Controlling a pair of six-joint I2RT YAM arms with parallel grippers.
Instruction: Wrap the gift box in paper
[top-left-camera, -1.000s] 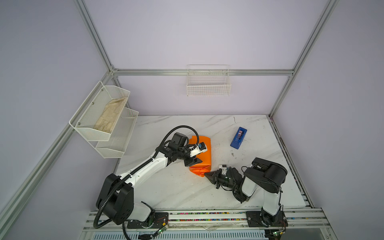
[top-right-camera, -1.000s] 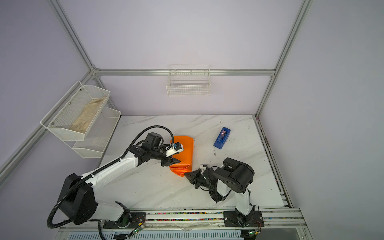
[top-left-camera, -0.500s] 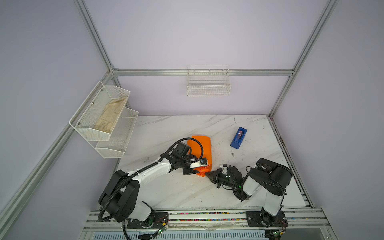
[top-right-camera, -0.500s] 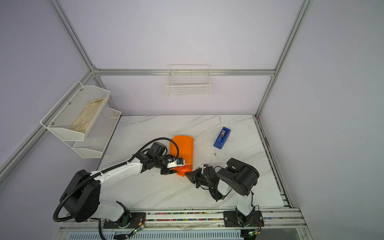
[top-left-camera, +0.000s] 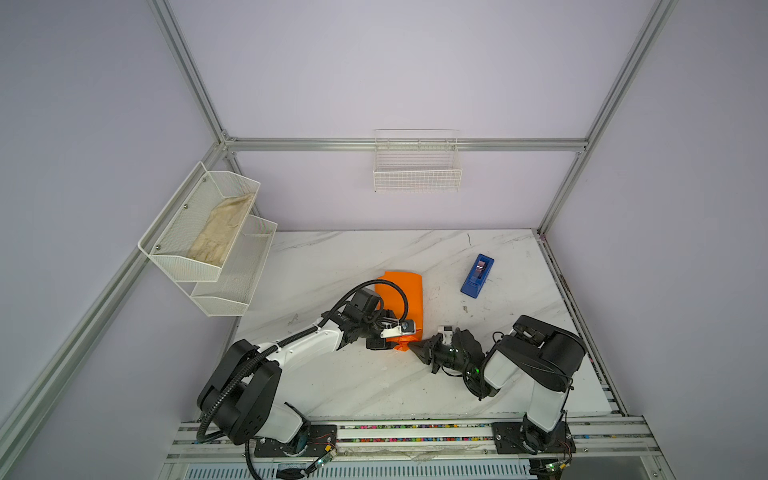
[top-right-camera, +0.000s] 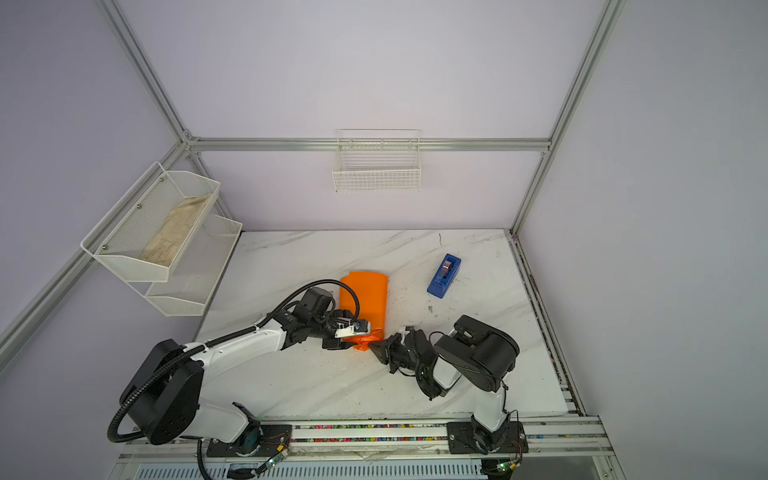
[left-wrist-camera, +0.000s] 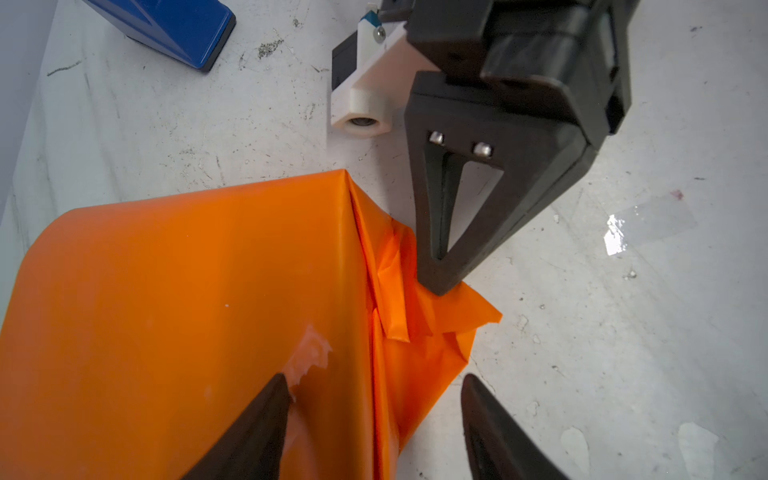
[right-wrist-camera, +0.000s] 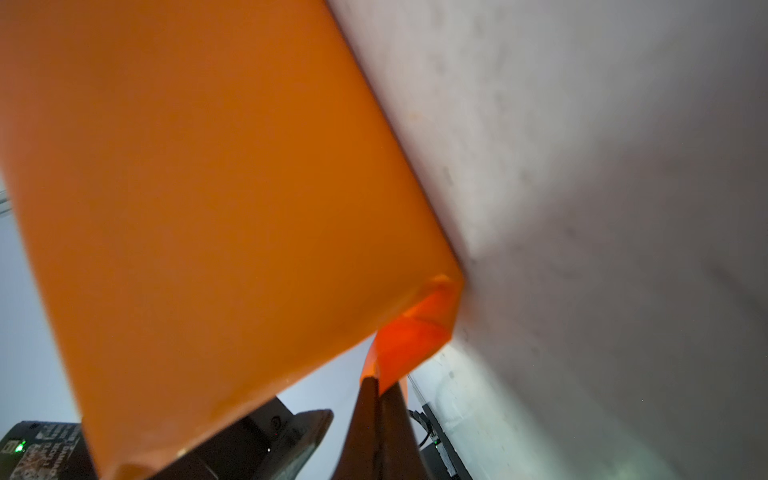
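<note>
The orange paper (top-left-camera: 402, 297) lies folded round into a long parcel mid-table in both top views; the gift box is hidden inside it. My left gripper (left-wrist-camera: 374, 382) is open at the parcel's near end, one finger (left-wrist-camera: 266, 419) over the paper's top and the other finger (left-wrist-camera: 494, 432) over bare table. A torn strip of clear tape (left-wrist-camera: 311, 353) sticks to the paper by that first finger. My right gripper (right-wrist-camera: 376, 380) is shut on the crumpled end flap of the paper (left-wrist-camera: 419, 307), its tip (top-left-camera: 415, 346) touching the near end.
A blue tape dispenser (top-left-camera: 477, 275) stands to the right of the parcel. A scrap of clear tape (left-wrist-camera: 623, 232) lies on the marble table (top-left-camera: 353, 382). A mesh shelf with a beige cloth (top-left-camera: 220, 232) hangs on the left wall, a wire basket (top-left-camera: 417, 166) on the back wall.
My left arm has swung down from the parcel's middle to its near end, and its jaws have spread wider. The right gripper has stayed shut at the paper's end flap.
</note>
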